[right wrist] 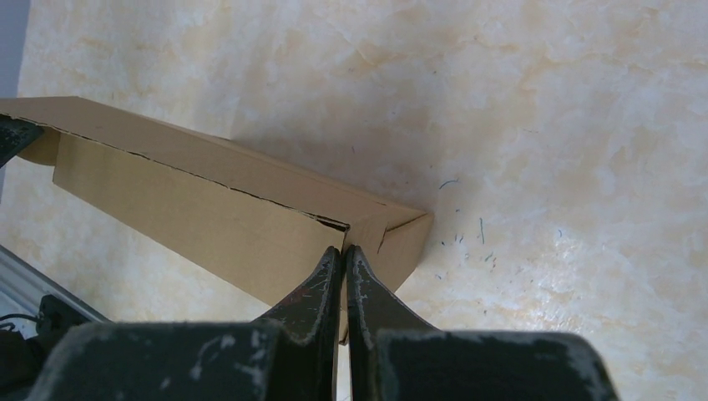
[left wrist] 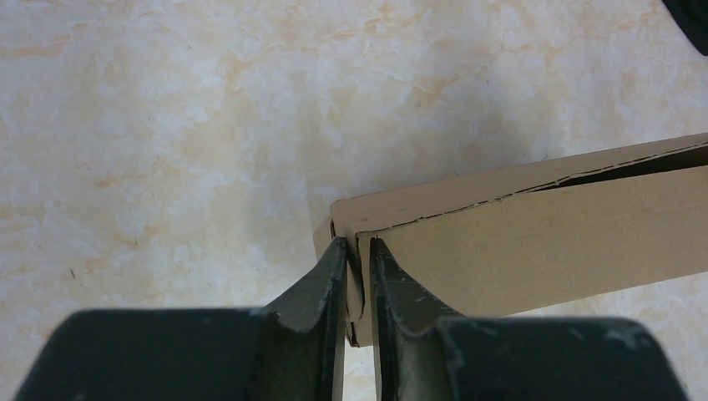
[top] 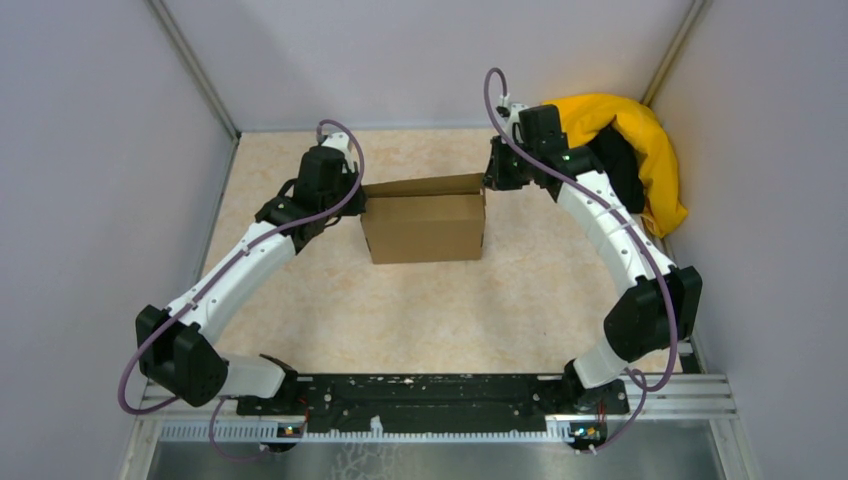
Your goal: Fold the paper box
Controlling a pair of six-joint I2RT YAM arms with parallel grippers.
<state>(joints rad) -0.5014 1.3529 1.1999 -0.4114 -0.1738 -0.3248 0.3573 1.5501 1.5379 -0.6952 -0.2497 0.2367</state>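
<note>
1. One paper box (top: 423,228), plain brown cardboard, is sitting on the table (top: 450,310) between both sets of fingers, with its lid edge gaping slightly.
2. The left gripper (left wrist: 357,244) is pinching the box's left-end wall; cardboard is showing between its fingers.
3. The right gripper (right wrist: 343,251) is pinching the right-end corner, with its fingers nearly pressed together on a thin edge.
4. One yellow-and-black cloth heap (top: 655,150) is lying to the right of the right fingers, apart from the box.
5. Faint pen marks (right wrist: 480,230) are showing just beside the right fingers.

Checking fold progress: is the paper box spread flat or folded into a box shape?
Folded: the paper box stands as a rectangular block, its far edge pinched at each end by the left gripper and right gripper.
</note>
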